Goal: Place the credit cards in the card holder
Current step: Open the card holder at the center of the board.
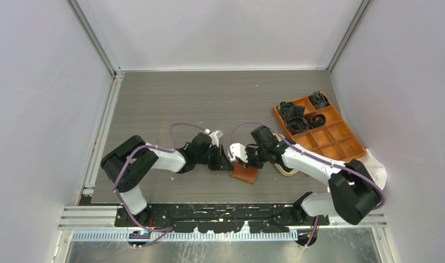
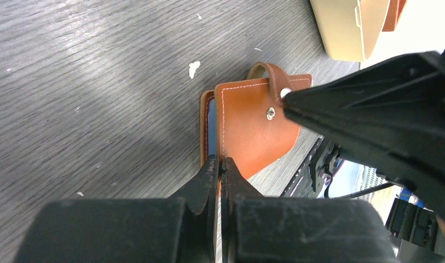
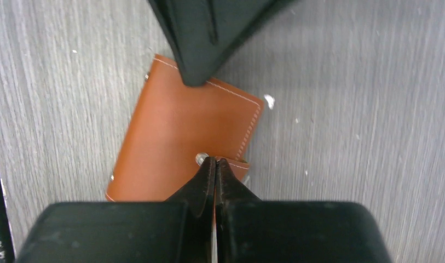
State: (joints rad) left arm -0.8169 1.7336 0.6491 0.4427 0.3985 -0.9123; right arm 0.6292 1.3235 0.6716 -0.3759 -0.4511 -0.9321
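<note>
We see a grey, wood-grained bench (image 1: 209, 98) with an orange plastic box (image 1: 340, 147) of square compartments by its right edge. Near the middle of the near edge lies the card holder (image 3: 176, 142), flat tan leather with pale stitching. Our left claw (image 2: 220, 167) pinches its edge. Our right claw (image 3: 214, 163) is closed at the snap strap (image 2: 266, 74); whether it grips it, we cannot tell.

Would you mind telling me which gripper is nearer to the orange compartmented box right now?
Right. The right gripper pinches the strap of the card holder on the side towards the orange box; the left gripper clamps the holder's opposite edge, farther from the box.
</note>
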